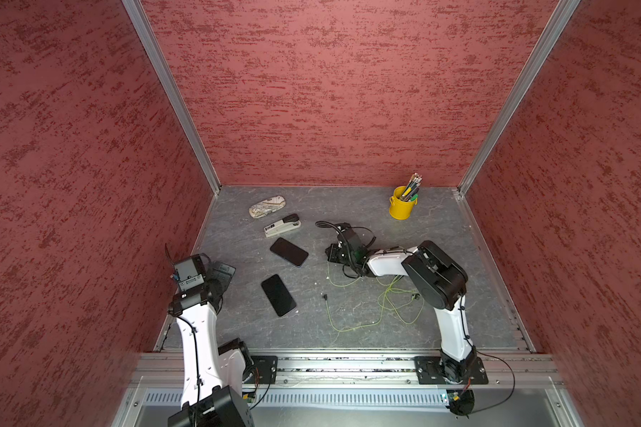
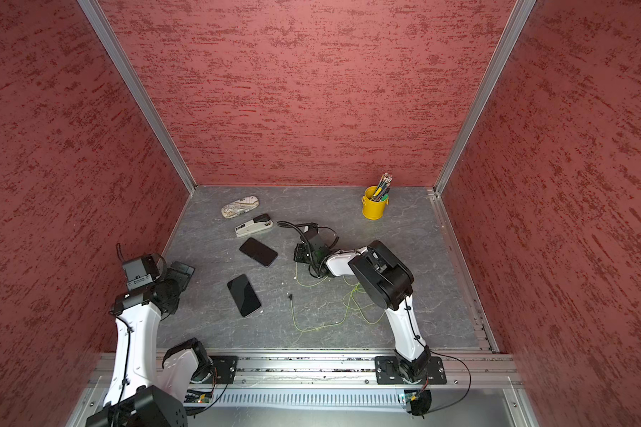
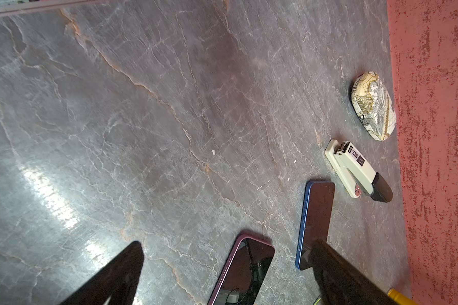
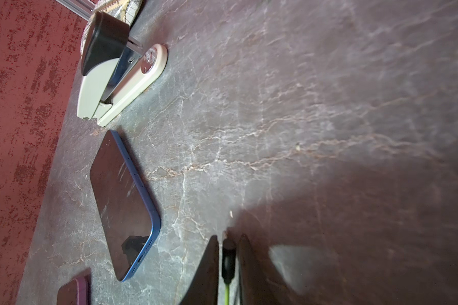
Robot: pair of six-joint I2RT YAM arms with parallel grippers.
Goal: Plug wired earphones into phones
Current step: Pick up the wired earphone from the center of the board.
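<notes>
Right wrist view sets the plug (image 4: 228,257) low in the frame, just right of centre. It is a small black barrel, and its yellow-green cable (image 4: 226,291) runs off the bottom edge. The right end effector (image 4: 229,237) is closing on it, with a dark finger close on each side and the plug's tip poking out past the fingertips.

Nothing is plugged in yet, so the step in hand looks like bringing this first plug to a phone. The blue phone (image 4: 122,195) lies flat and screen up to the left of the plug, near it but apart. Its short edge with the port (image 4: 141,257) faces the lower middle of the frame. The next move probably calls for lowering the plug to that edge, lining it up with the port and pushing straight in. The phone lies loose on the bench (image 1: 348,207), so it may slide unless braced.

In both top views the purple phone (image 1: 278,295) lies below the blue one, left of centre. The earphones (image 1: 385,307) sprawl in thin loose loops right of centre, and a loose plug (image 1: 325,297) lies between them and the purple phone.

In the left wrist view the left end effector (image 3: 228,241) is released, fingers spread wide and holding nothing. The stapler (image 1: 282,226) and the case (image 1: 267,206) lie above the blue phone.
</notes>
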